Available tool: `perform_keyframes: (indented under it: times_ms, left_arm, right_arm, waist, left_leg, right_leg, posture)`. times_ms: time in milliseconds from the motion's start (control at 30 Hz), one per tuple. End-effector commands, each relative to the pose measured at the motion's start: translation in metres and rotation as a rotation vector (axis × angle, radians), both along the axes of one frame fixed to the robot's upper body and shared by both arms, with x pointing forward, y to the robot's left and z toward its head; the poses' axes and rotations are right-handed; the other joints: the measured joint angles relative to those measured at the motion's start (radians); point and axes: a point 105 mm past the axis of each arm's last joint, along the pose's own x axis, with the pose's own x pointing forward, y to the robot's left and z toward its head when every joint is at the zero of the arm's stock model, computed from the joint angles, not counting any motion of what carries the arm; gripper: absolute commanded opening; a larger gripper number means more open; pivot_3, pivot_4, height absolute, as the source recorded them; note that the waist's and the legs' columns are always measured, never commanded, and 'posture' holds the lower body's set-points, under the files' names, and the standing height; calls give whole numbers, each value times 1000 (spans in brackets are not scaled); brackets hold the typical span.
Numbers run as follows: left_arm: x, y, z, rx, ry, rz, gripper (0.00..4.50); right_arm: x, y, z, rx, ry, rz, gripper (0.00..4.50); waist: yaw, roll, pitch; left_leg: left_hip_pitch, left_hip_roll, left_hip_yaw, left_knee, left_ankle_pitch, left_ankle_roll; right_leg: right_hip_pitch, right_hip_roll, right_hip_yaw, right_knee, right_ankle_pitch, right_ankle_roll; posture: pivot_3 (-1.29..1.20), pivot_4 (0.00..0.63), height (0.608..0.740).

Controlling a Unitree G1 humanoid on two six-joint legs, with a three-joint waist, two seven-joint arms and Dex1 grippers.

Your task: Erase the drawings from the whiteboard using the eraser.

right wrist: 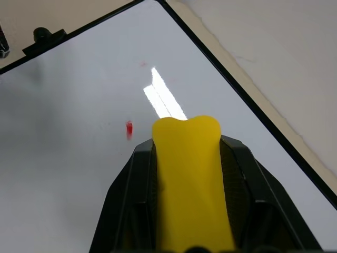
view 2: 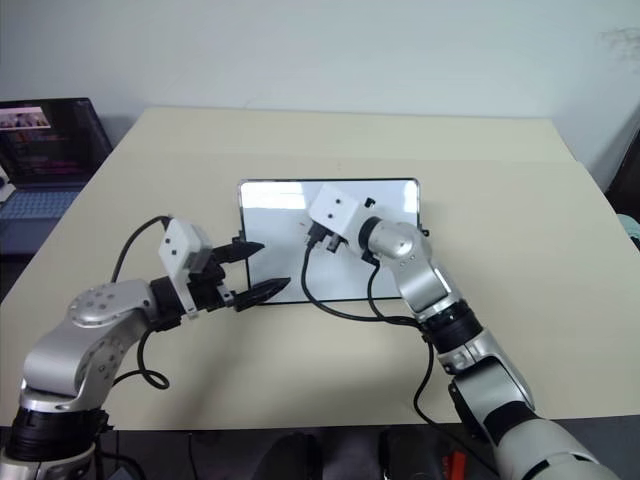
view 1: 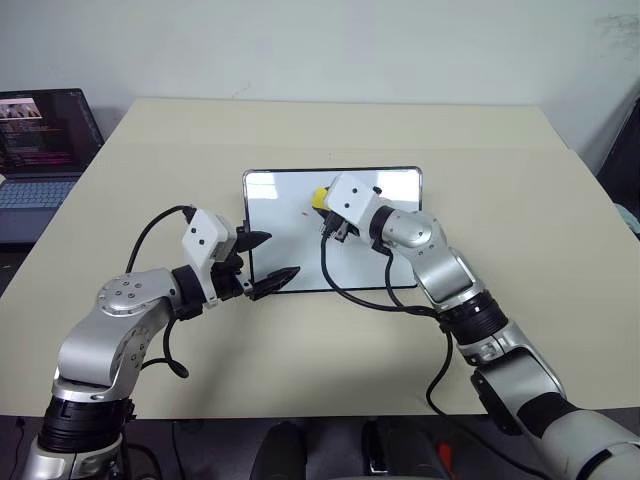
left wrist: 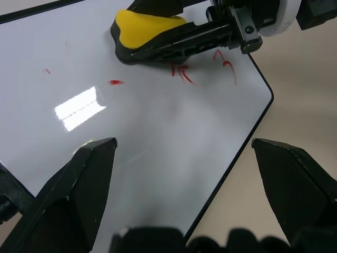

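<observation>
Jaws of the right gripper (right wrist: 184,174) pinch the yellow eraser (left wrist: 145,29) tight; the left gripper (view 1: 268,263) stands wide open, holding nothing.

Erasing looks partly done: the whiteboard (view 1: 290,215), lying at the centre of the worktop (view 1: 520,220), is mostly clean, yet red drawings (left wrist: 181,74) remain beside the eraser in the left wrist view, with small red flecks (left wrist: 116,82) further off. The eraser sits over the board's upper middle; the open left jaws hover at its lower left edge.
</observation>
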Motion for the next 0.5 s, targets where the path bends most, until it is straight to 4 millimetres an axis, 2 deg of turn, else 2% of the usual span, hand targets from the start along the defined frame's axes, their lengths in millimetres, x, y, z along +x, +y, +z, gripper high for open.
perform_keyframes:
  times_ms: [33, 267, 333, 500]
  left_arm:
    - [7, 5, 16, -9, -79, 54, 4500]
    - [17, 15, 25, -32, -128, 138, 4500]
    - [18, 16, 26, -34, -134, 150, 4500]
    - [20, 19, 24, -28, -130, 166, 4500]
  right_arm:
    - [2, 3, -15, -61, 21, 0, 1299]
    - [-2, -2, -49, -202, 104, 18, 1299]
    - [-2, -4, -53, -226, 106, 18, 1299]
    - [8, -2, -21, -132, -26, -30, 1299]
  waist:
    - [0, 0, 0]
    - [0, -1, 0]
    - [0, -1, -1]
    - [1, -1, -1]
  left_leg:
    - [0, 0, 0, 0, 0, 0]
    - [8, 0, 0, 0, 0, 0]
    - [8, 0, 0, 0, 0, 0]
    - [9, 0, 0, 0, 1, 0]
  right_leg:
    - [0, 0, 0, 0, 0, 0]
    - [5, 0, 0, 2, 0, 0]
    - [5, 0, 0, 2, 0, 0]
    - [6, 0, 1, 3, 1, 0]
  posture:
    - [0, 150, 740]
    - [0, 150, 740]
    - [0, 150, 740]
    - [0, 150, 740]
